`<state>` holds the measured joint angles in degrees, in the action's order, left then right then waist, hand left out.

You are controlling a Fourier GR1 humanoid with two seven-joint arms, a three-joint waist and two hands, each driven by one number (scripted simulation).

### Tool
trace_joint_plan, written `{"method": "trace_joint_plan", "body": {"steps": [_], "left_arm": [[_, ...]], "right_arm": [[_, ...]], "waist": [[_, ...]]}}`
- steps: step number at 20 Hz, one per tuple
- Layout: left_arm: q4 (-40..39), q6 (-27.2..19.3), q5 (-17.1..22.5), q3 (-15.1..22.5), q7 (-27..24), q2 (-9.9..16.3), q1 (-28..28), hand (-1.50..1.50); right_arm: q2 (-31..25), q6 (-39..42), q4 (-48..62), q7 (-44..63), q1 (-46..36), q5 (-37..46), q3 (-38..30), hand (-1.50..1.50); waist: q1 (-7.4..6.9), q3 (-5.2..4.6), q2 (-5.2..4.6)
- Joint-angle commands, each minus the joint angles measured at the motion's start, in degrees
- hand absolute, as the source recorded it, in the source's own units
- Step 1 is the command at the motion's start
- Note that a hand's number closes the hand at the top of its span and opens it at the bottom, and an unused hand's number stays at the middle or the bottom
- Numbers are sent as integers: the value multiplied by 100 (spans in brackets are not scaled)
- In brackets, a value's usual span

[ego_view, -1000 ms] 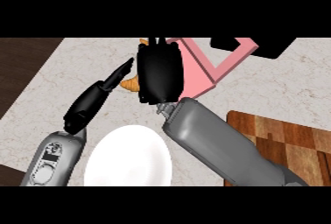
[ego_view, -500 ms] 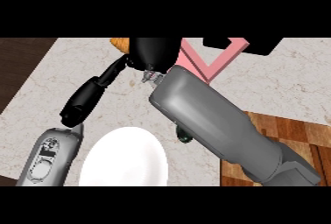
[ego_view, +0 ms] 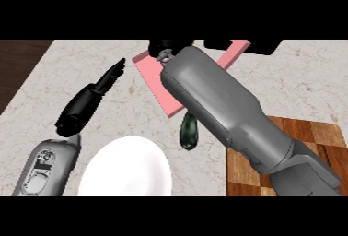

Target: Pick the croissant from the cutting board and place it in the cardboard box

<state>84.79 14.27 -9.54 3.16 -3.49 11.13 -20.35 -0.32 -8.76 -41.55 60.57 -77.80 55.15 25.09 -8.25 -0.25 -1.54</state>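
Across the pale tabletop (ego_view: 285, 78) the right forearm (ego_view: 224, 115) stretches up to the pink cardboard box (ego_view: 159, 85) at the top edge. Only a sliver of the right hand (ego_view: 163, 46) shows above the box, so I cannot tell how its fingers stand. The croissant is nowhere visible. At left, the left hand (ego_view: 88, 103) hovers with fingers straight, holding nothing. A white plate (ego_view: 125, 168) sits below, a dark green vegetable (ego_view: 188, 133) beside the wooden cutting board (ego_view: 319, 133).

Marble counter (ego_view: 292, 78): white plate (ego_view: 125, 168), pink box (ego_view: 159, 85), dark vegetable (ego_view: 188, 131), wooden cutting board (ego_view: 316, 133).
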Motion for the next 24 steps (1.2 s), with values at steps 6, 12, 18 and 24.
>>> {"method": "trace_joint_plan", "body": {"steps": [6, 12, 18, 24], "left_arm": [[63, -35, 69, -121, 53, -11, 122, 0], [102, -131, -72, -133, -153, 33, 369, 0], [-278, -91, -39, -319, -330, 116, 210, 0], [62, -77, 27, -303, -135, 111, 397, 0]], "right_arm": [[31, 626, 1250, -444, -206, -1535, -307, 150], [31, 1197, 1629, -931, -315, -2285, -522, -150], [32, 547, 1019, -1772, -261, -2714, -186, -150], [32, -2312, 70, -2762, 81, -3075, -1384, -150]], "waist": [[196, 11, 24], [362, 17, 58], [460, 16, 64], [551, 51, 66]]}}
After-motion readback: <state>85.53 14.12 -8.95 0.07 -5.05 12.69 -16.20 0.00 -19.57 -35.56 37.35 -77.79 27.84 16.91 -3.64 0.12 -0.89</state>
